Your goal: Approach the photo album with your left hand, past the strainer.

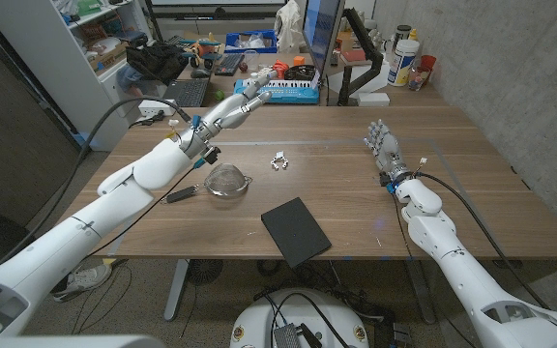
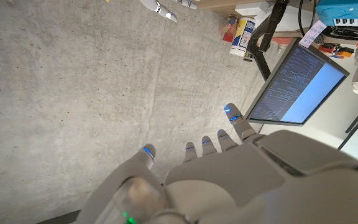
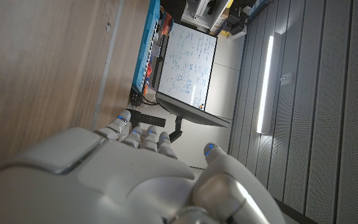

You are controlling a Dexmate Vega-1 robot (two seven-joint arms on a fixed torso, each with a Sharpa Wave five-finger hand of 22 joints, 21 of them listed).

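The photo album [image 1: 295,230] is a black flat book lying near the table's front edge, in the middle. The strainer [image 1: 226,180], a round metal mesh bowl with a dark handle toward the left, sits just behind and left of the album. My left hand [image 1: 243,100] is raised above the table's far side, well beyond the strainer, its fingers stretched out and apart and holding nothing; the left wrist view shows this hand [image 2: 229,174] against a concrete wall. My right hand [image 1: 383,145] stands on the right side of the table with its fingers pointing forward and empty, also seen as the hand [image 3: 135,174] in its wrist view.
A small white object [image 1: 278,160] lies to the right of the strainer. At the far edge of the wooden table [image 1: 472,184] stand a blue device [image 1: 288,90], a monitor [image 1: 322,34] and a laptop [image 1: 177,92]. Bottles [image 1: 406,60] stand at the far right.
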